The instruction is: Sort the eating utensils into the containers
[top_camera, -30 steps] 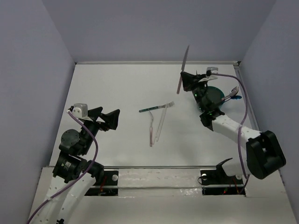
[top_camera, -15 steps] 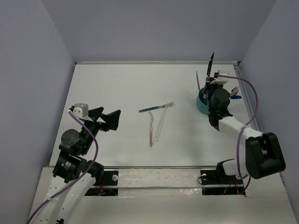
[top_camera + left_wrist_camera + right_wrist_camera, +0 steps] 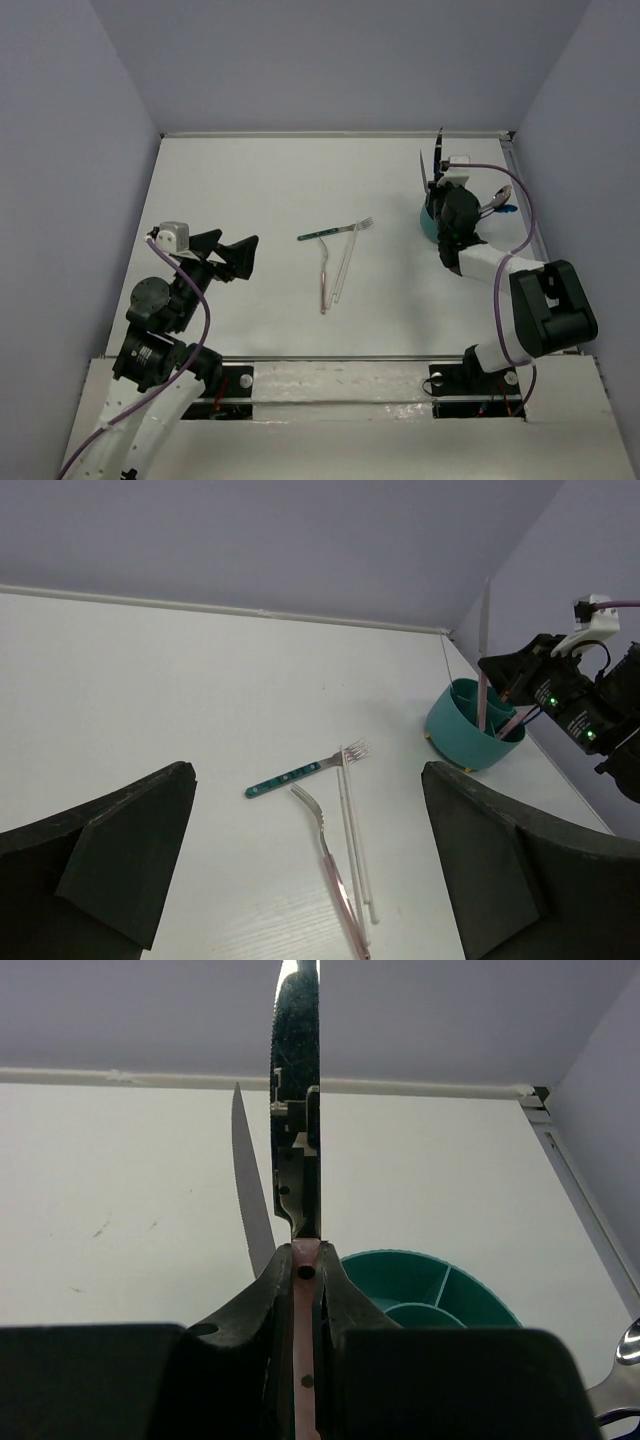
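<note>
White matte table (image 3: 250,190) with faint scuffs (image 3: 100,1230) on it, boxed in by plain lavender-grey back wall (image 3: 330,60), left wall (image 3: 60,200) and right wall (image 3: 600,150); grey rail (image 3: 528,215) along its right edge, glossy white strip (image 3: 340,378) across its near edge.

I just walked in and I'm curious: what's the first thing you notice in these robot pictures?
The right gripper, at the far right of the table, pinches a long thin utensil upright, its lower end in the teal cup. Mid-table lie a teal-handled fork, a pink utensil and two clear sticks.
</note>
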You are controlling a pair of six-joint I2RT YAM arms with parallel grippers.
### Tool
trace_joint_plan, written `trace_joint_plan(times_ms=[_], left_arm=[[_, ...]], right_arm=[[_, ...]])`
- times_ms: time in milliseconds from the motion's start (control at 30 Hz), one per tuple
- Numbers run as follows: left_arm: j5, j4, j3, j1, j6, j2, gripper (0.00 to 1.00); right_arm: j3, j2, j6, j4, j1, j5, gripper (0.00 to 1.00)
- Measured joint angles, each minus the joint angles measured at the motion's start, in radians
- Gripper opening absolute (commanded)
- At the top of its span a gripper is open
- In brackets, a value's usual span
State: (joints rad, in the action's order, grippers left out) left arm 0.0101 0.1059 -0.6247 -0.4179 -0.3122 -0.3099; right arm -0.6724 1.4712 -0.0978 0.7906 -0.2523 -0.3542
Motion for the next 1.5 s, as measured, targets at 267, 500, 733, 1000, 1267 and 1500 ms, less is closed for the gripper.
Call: trace_joint_plan(times_ms=[267,500,733,1000,1267,1500], left_arm=[[0.000,0.001,0.000,-0.008,0.000,0.012,0.99],[-0.001,0.000,0.000,-0.008,0.000,0.017,0.99],[-0.002,0.000,0.000,-0.015,0.000,0.029,0.99],[-0.003,0.000,0.000,-0.015,0.000,0.034,0.99],[-0.003,0.000,0.000,-0.015,0.000,0.034,0.99],[-0.003,0.001,0.000,-0.015,0.000,0.034,0.99]], right_arm=[[0.000,0.039,-0.028,0.001,0.000,0.004,0.01],[0.001,0.041,-0.010,-0.048,0.000,0.015,0.07],[0.052,-0.023,0.029,-0.060,0.004,0.020,0.16],[0.074,-0.052,0.065,-0.091,0.004,0.042,0.26],[0.075,-0.079,0.087,-0.145,0.003,0.053,0.37],[0.075,-0.154,0.123,-0.208,0.003,0.078,0.40]])
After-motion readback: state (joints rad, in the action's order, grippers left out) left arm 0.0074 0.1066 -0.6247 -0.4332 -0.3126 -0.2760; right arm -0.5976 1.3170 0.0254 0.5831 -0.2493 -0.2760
